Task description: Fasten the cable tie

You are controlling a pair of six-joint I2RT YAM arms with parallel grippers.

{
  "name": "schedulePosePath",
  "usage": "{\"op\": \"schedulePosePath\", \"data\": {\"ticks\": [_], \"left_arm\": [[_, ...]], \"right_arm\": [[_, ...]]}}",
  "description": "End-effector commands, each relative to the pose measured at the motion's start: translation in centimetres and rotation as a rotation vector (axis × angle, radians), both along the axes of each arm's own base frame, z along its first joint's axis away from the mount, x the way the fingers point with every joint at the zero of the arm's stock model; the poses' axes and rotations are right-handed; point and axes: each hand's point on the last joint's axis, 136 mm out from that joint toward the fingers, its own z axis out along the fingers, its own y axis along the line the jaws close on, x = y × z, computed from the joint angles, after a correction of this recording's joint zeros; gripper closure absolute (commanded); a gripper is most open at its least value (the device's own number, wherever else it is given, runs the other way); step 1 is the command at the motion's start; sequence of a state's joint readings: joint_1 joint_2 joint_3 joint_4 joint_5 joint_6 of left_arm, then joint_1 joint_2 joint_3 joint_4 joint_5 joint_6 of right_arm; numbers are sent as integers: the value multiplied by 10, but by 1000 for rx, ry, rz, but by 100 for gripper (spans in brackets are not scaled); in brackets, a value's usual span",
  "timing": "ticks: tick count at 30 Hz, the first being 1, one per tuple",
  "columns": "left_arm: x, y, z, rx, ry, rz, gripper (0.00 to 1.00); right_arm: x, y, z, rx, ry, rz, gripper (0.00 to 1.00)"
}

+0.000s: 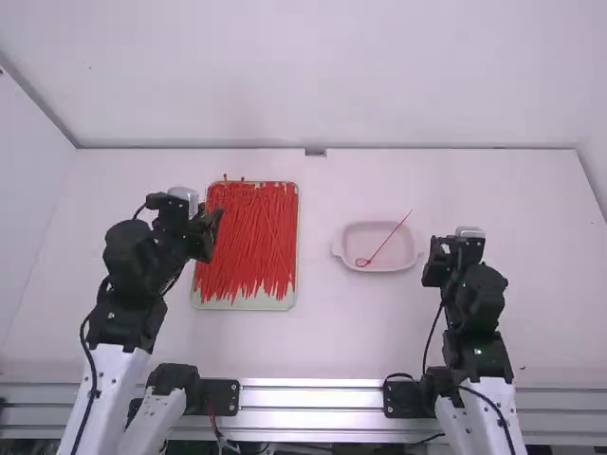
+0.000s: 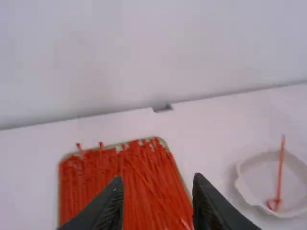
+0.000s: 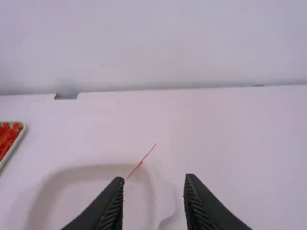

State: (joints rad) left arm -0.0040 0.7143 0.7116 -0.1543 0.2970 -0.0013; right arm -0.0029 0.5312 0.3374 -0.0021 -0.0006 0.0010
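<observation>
Left gripper [image 2: 156, 184], jaws released, at nine o'clock of the red plastic cable ties [image 1: 251, 242] — right gripper [image 3: 152, 184], likewise released, at three o'clock of the shallow white dish [image 1: 403, 256].

I see one thin red cable tie [image 1: 382, 245] lying in the white dish [image 1: 410, 254], one end closed into a small loop on the dish floor, the straight tail leaning out over the far rim. Left of the dish, many loose red ties [image 1: 248, 242] lie heaped lengthwise, all straight.
</observation>
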Motion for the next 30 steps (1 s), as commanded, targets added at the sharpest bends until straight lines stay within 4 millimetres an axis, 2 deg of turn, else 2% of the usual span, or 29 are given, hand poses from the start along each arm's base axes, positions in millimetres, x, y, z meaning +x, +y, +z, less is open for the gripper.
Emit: {"op": "schedulePosePath", "data": {"ticks": [1,6,10,16,30], "left_arm": [[-4,21,-1,28,-51,116,68],[-15,40,0,43,-163,232,79],[-25,51,-19,54,-163,296,88],[-36,51,-47,54,-163,296,99],[-48,51,-100,54,-163,296,100]], "right_arm": [[-7,1,-17,-1,7,3,71],[-19,1,-42,-1,7,3,81],[-25,1,-60,-1,7,3,89],[-31,1,-83,-1,7,3,98],[-32,1,-49,-1,-151,3,100]]}}
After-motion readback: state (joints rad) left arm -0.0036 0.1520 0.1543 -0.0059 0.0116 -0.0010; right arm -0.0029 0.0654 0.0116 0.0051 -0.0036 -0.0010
